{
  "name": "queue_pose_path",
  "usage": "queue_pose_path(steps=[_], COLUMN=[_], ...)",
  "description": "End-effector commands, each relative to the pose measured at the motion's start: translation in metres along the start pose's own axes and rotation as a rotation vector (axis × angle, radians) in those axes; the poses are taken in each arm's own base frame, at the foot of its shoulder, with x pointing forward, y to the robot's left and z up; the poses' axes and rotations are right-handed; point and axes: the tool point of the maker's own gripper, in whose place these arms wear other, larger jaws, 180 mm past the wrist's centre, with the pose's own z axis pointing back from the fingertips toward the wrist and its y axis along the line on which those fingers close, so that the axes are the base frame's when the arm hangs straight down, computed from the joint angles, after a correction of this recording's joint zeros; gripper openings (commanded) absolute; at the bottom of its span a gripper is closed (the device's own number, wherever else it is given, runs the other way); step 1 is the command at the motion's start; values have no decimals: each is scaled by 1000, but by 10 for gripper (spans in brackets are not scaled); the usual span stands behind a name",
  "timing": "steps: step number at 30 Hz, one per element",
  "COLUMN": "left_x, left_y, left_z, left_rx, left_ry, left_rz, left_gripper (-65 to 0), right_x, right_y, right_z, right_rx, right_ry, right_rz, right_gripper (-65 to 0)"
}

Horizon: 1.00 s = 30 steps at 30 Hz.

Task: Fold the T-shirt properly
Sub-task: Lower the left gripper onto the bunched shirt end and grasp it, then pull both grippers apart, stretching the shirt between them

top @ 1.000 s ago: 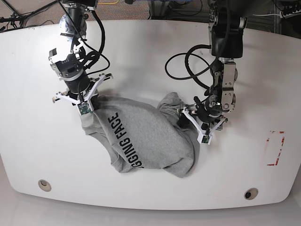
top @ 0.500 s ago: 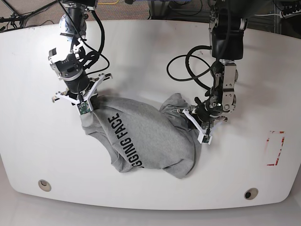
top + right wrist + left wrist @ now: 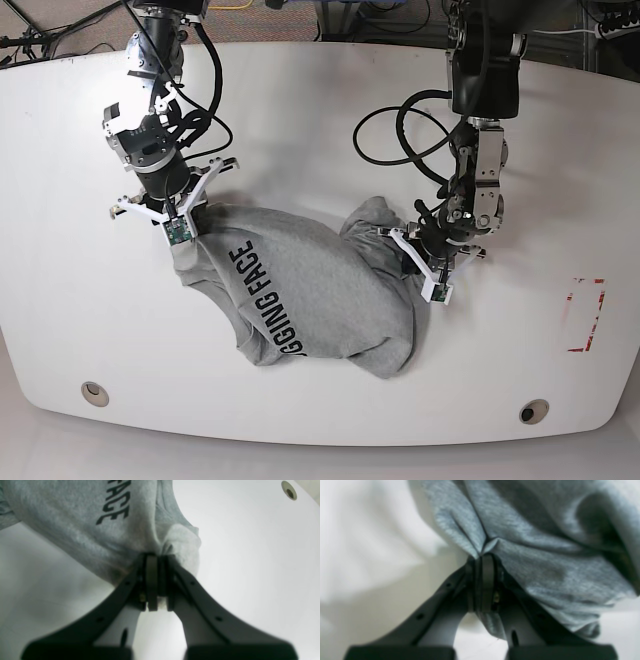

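Grey T-shirt (image 3: 310, 295) lies crumpled on the white counter (image 3: 330, 110), unfolded; left hand (image 3: 481, 557) and right hand (image 3: 156, 556) each pinch its fabric, folding undone.

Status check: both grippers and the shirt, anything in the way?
Left gripper shut on T-shirt. Right gripper shut on opposite edge. Shirt bunched, unfolded, on table. Nothing in the way.
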Motion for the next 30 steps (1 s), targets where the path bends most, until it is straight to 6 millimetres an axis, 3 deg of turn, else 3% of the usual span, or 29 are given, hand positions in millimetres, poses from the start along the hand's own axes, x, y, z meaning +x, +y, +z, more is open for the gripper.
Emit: queue_pose_path(steps=[1, 19, 21, 29, 30], left_x=[30, 37, 43, 77, 85], left_y=[2, 23, 38, 62, 74], left_z=[6, 25, 37, 72, 82], left_rx=[2, 50, 88, 163, 194], left_ry=[-87, -103, -120, -213, -231], left_rz=[-14, -71, -90, -114, -112], left_gripper=[-639, -642, -644, -645, -646], right_x=[20, 33, 42, 57, 65], right_y=[-5, -23, -32, -48, -52], right_z=[5, 6, 6, 6, 6], right_rx=[-17, -64, -85, -122, -133], right_ry=[-71, -104, -124, -157, -173], right_rz=[10, 4, 6, 11, 14], right_gripper=[-650, -650, -650, -650, -650])
